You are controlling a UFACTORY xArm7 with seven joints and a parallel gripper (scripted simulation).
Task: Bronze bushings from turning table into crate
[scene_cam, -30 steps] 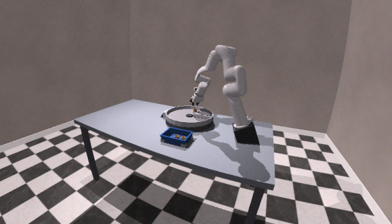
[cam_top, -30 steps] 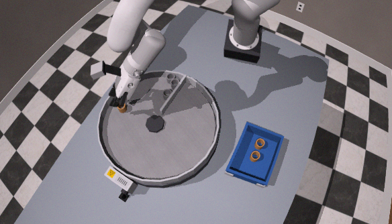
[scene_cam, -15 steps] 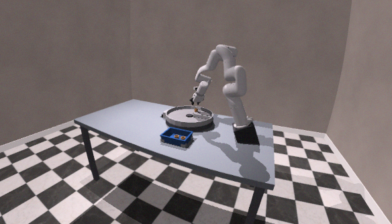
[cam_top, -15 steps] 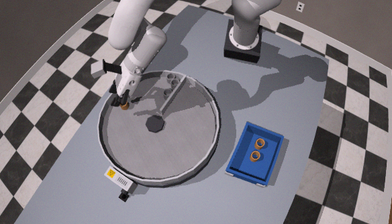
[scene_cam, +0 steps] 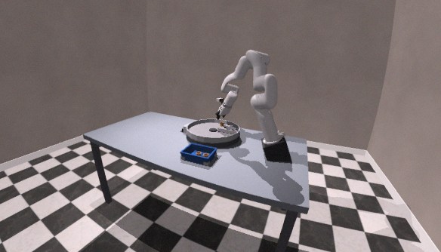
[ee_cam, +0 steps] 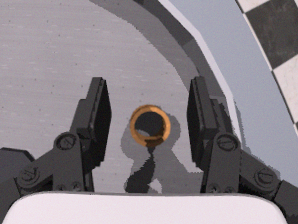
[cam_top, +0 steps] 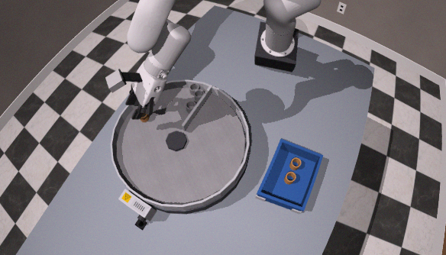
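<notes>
- On table (cam_top: 229, 227) (scene_cam: 151, 134) (ee_cam: 225, 60), viewed from above: turntable (cam_top: 179, 174) (scene_cam: 200, 130) (ee_cam: 40, 75) left, crate (cam_top: 314, 179) (scene_cam: 196, 159) right
- In crate: two bronze bushings (cam_top: 295, 168) (scene_cam: 205, 155)
- On turntable, left of divider (cam_top: 198, 107): three steel bushings (cam_top: 192, 110), one bronze bushing (cam_top: 144, 118) (scene_cam: 222, 124) (ee_cam: 134, 125) farther left
</notes>
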